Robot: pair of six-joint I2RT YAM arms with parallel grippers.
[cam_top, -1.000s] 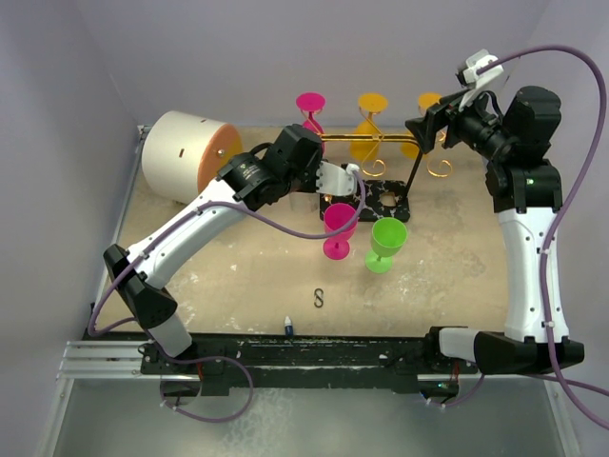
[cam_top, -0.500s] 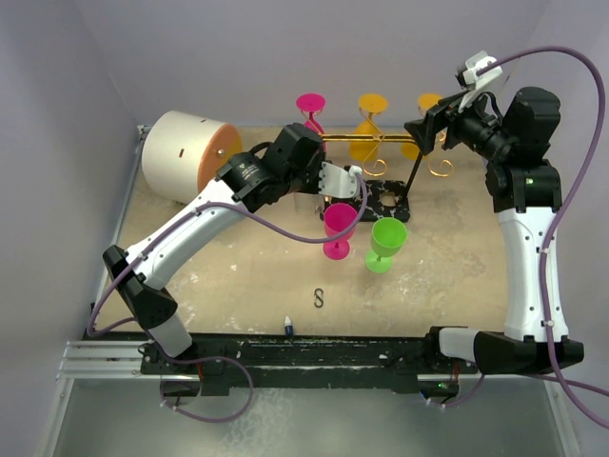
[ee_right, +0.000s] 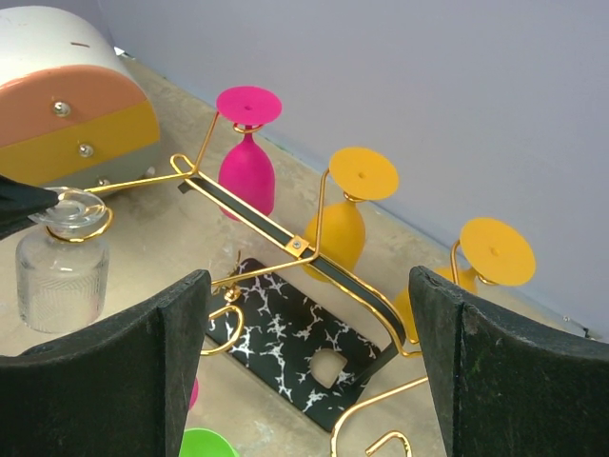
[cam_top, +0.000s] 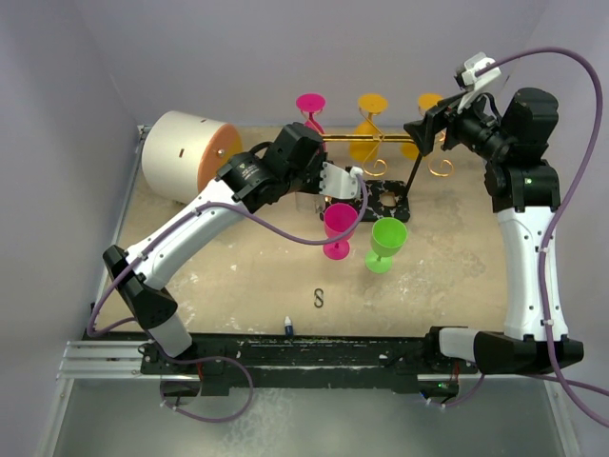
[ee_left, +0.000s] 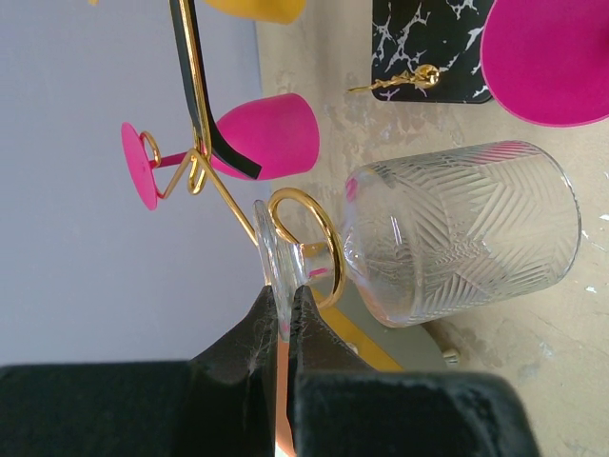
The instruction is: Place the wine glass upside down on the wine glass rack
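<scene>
Lilac walls close round a sandy counter (cam_top: 238, 276), and across the last second nothing on it has visibly shifted: both arms sit where they were. My left pincer (ee_left: 283, 297) stays clamped tight on the foot of the clear wine glass (ee_left: 466, 228). The glass hangs upside down with its stem inside the spiral hook (ee_left: 303, 194) at the left end of the wine glass rack (ee_right: 271, 227). Whether its rim touches the counter I cannot tell. My right pincer (ee_right: 304, 286) gapes wide over the rack, holding nothing.

Such stillness suggests to me that the glass is seated and only the release is left.

I count six glasses:
- one clear
- a hung pink glass (ee_right: 247, 157) and a standing pink glass (cam_top: 338, 228)
- two hung orange glasses (ee_right: 347, 224)
- one standing green glass (cam_top: 386, 238)

Besides these there is one rack, one white-and-orange drum (cam_top: 181, 157) and one small loose hook (cam_top: 319, 299).
</scene>
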